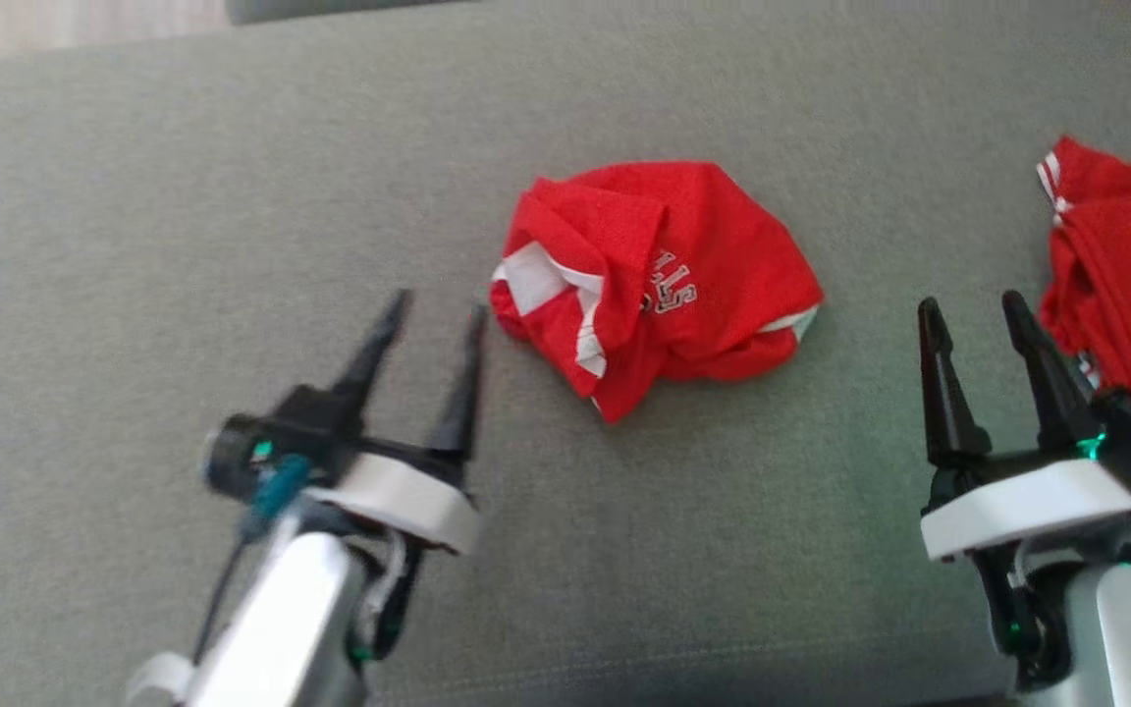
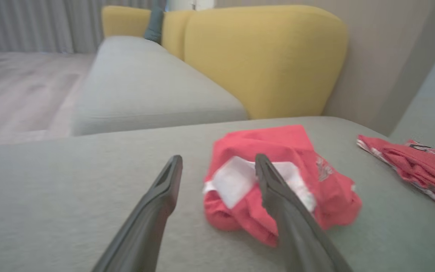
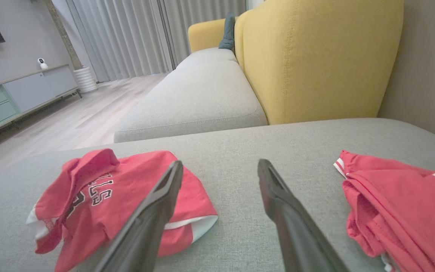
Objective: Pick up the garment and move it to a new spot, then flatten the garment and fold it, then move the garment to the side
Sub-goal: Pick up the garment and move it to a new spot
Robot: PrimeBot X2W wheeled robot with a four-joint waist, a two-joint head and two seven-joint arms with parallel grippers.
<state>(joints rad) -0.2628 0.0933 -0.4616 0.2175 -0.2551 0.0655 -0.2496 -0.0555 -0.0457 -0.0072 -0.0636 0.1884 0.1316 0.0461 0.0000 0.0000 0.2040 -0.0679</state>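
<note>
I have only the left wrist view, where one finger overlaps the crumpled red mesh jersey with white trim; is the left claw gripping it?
Observer: No. In the head view the left claw stands open beside the left edge of the crumpled red mesh jersey, with nothing between its fingers.
Operator: Thank you. Where is the right claw?
Observer: The right claw is open and empty, to the jersey's right, close to a second red garment on the grey fabric cushion.
Operator: Does the print face up?
Observer: Yes. In the right wrist view the white-outlined letters lie on top, partly lost in folds.
</note>
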